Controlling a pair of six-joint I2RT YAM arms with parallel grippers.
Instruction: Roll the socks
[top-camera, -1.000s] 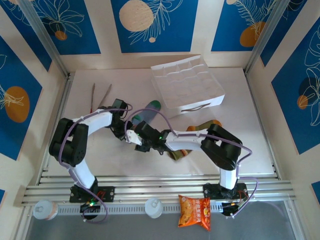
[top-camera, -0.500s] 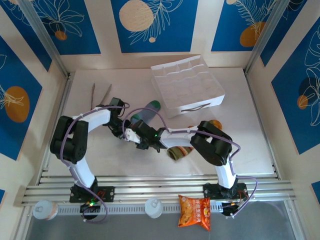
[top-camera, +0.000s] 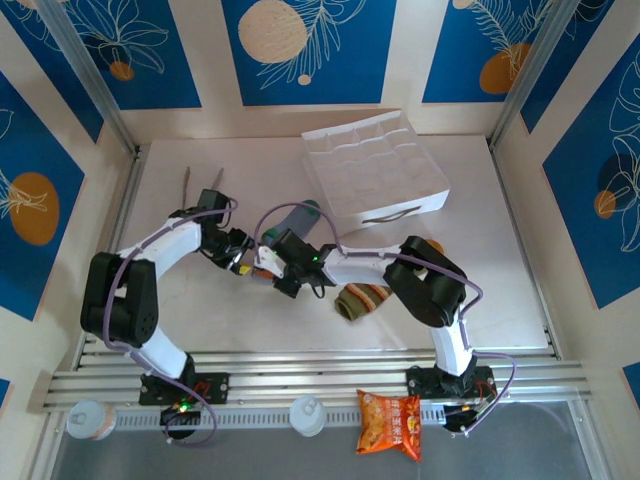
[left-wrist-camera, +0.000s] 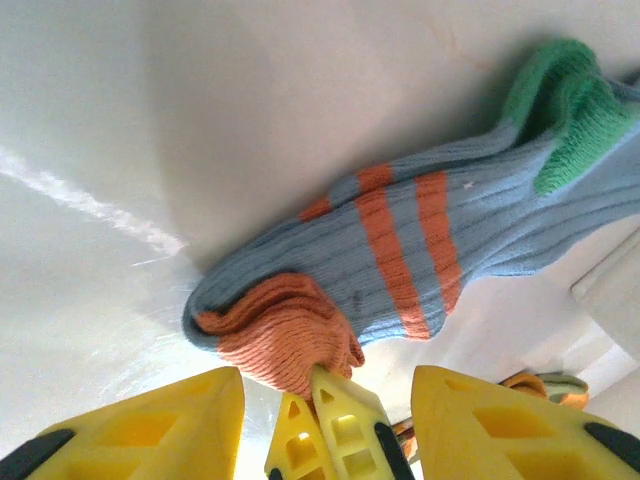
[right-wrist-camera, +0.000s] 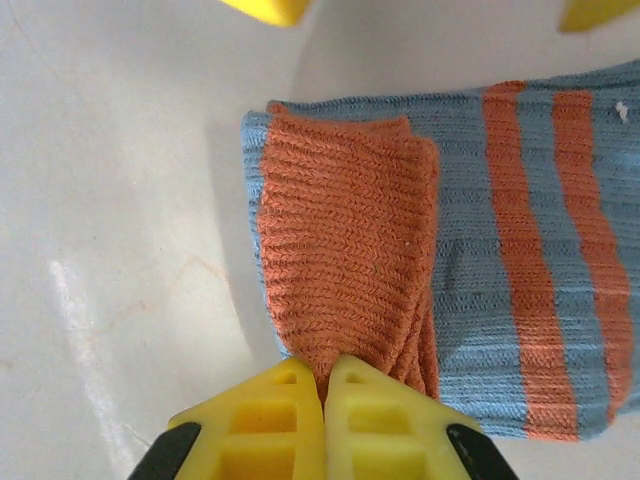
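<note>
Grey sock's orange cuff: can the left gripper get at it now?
Probably only partly: the left gripper is open right at the orange cuff, but the right gripper is shut on it.

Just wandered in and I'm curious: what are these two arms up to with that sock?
They are working on rolling socks. The right fingers are pinched shut on the orange cuff of the grey sock, and the cuff is folded over onto the sock's body. The left fingers stand open on either side of that same end, gripping nothing. The striped olive sock lies apart, beside the right arm.
</note>
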